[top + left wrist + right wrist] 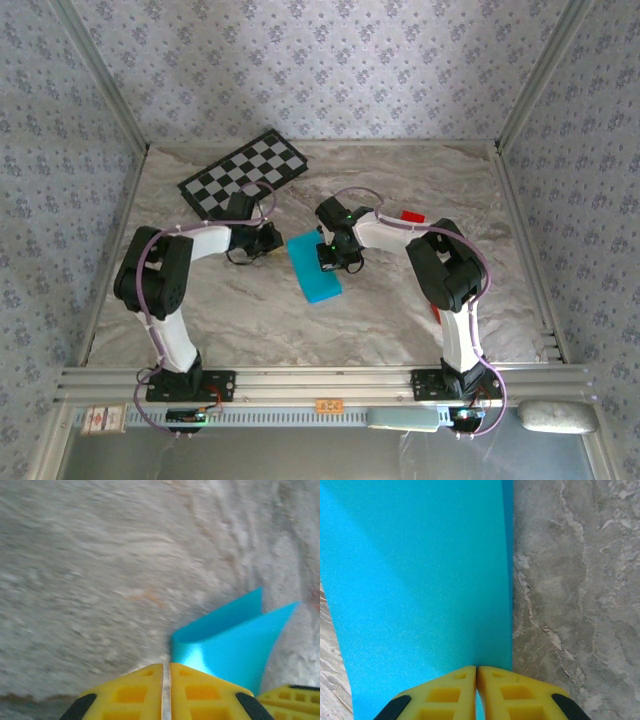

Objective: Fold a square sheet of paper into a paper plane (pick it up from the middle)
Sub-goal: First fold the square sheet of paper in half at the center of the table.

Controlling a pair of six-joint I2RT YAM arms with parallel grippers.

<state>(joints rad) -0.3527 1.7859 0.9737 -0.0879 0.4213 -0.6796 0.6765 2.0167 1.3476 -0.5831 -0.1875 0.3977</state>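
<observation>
The square sheet of paper [318, 277] lies folded into a cyan strip at the middle of the marble table. In the right wrist view the sheet of paper [420, 580] stretches away flat from my right gripper [476, 668], which rests shut on top of it, with cyan showing between the yellow fingers. The right gripper [335, 257] sits over the strip's right side. My left gripper [166, 665] is shut, a thin pale slit between its fingers. A raised, curled end of the paper [235, 645] stands just beyond its right fingertip. The left gripper [268, 240] sits off the strip's upper left corner.
A black-and-white checkered board [245, 175] lies at the back left. One small red block [412, 215] sits behind the right arm, another [434, 313] beside its base link. Patterned walls close three sides; a metal rail [320, 380] runs along the near edge.
</observation>
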